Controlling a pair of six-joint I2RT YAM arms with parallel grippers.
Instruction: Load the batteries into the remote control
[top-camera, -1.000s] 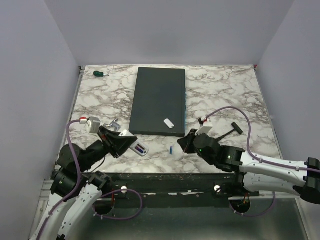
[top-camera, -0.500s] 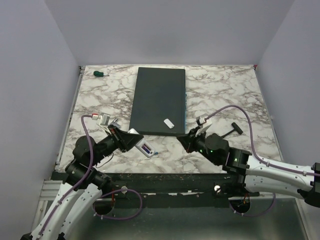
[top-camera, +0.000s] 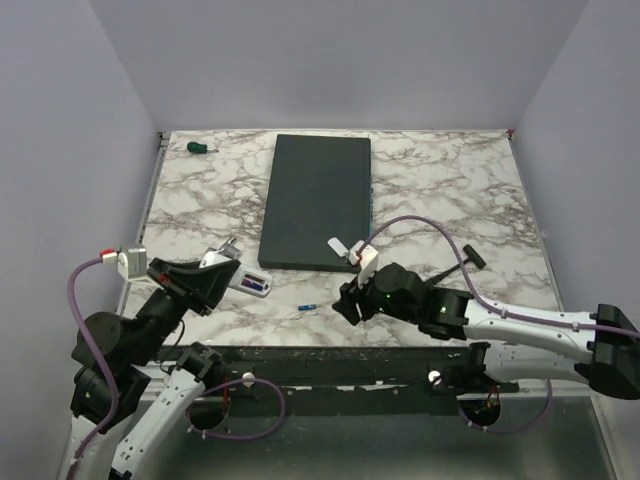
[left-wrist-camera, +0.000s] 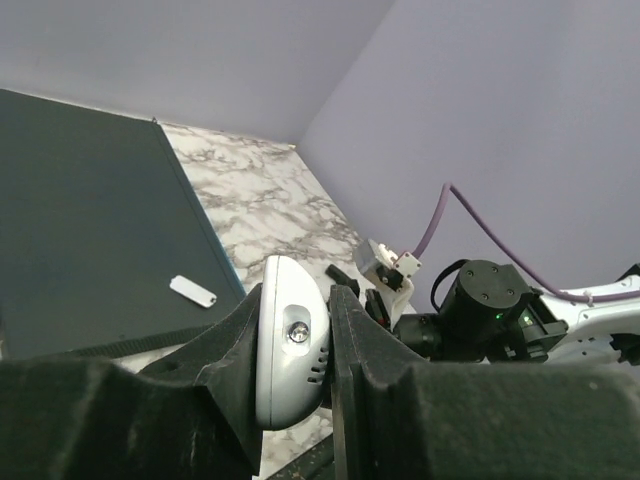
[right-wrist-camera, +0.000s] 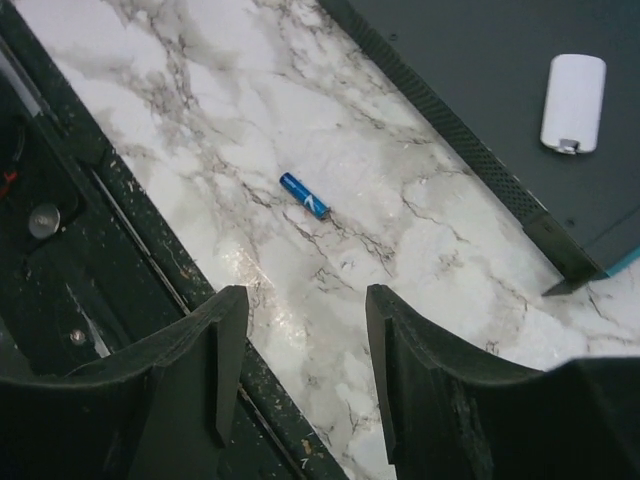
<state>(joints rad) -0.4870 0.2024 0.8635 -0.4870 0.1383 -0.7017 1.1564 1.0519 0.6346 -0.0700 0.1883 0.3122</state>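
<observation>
We clamp the remote control (top-camera: 252, 284) in our left gripper (left-wrist-camera: 297, 352), lower left of the top view, probably presenting its bay. Our right gripper (right-wrist-camera: 300, 370) hangs released above the blue battery (right-wrist-camera: 304, 195), mid-frame on the table (right-wrist-camera: 250, 80).

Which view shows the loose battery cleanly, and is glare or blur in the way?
Right wrist view: blue battery sharp, glare on the table beside it, not over it. Top view: tiny but visible. Left wrist view: dark fingers fill the foreground, battery unseen.
</observation>
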